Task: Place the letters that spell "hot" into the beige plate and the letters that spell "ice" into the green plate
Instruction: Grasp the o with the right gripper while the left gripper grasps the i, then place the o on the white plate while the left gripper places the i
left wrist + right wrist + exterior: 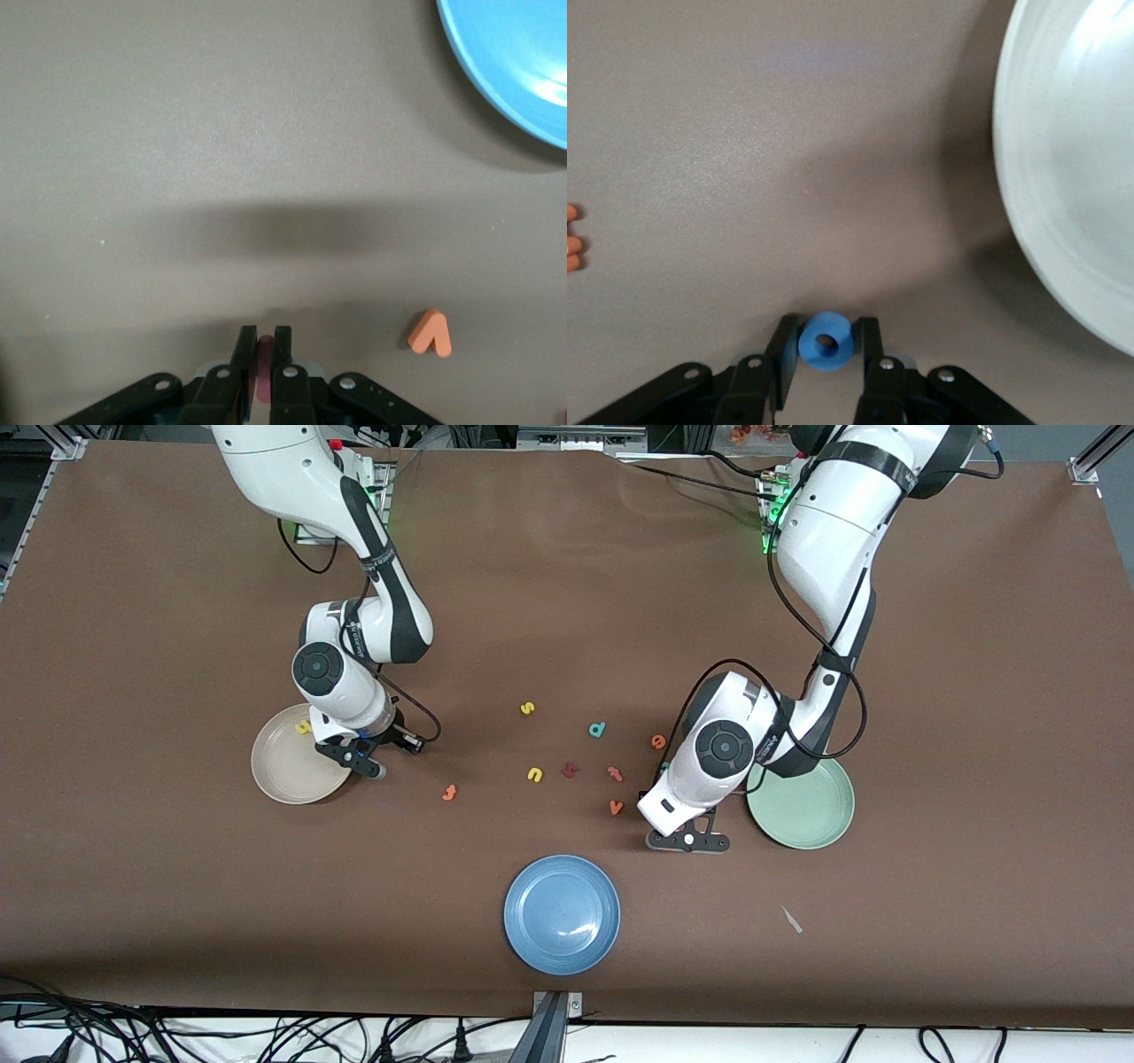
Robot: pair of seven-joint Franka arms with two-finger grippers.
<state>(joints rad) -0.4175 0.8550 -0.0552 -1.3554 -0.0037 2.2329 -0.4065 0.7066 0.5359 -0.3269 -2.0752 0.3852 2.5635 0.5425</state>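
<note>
My right gripper (370, 769) (827, 324) is down at the table beside the beige plate (288, 775) (1072, 177), closing on the blue ring-shaped o (826, 340), which sits tilted between the fingers. A yellow letter (304, 727) lies in the beige plate. My left gripper (687, 840) (265, 335) is over bare table between the orange v (616, 808) (431, 334) and the green plate (815, 815), shut on the dark red bar-shaped i (265, 354). The orange e (657, 740) lies on the table. Two orange t-like letters (449, 792) (614, 773) lie apart on the table.
Mid-table lie a yellow s (527, 708), a yellow u (534, 774), a dark red h-like letter (570, 770) and a teal d (597, 730). A blue plate (562, 912) (523, 62) sits nearer the front camera. A small pale scrap (791, 919) lies on the brown tabletop.
</note>
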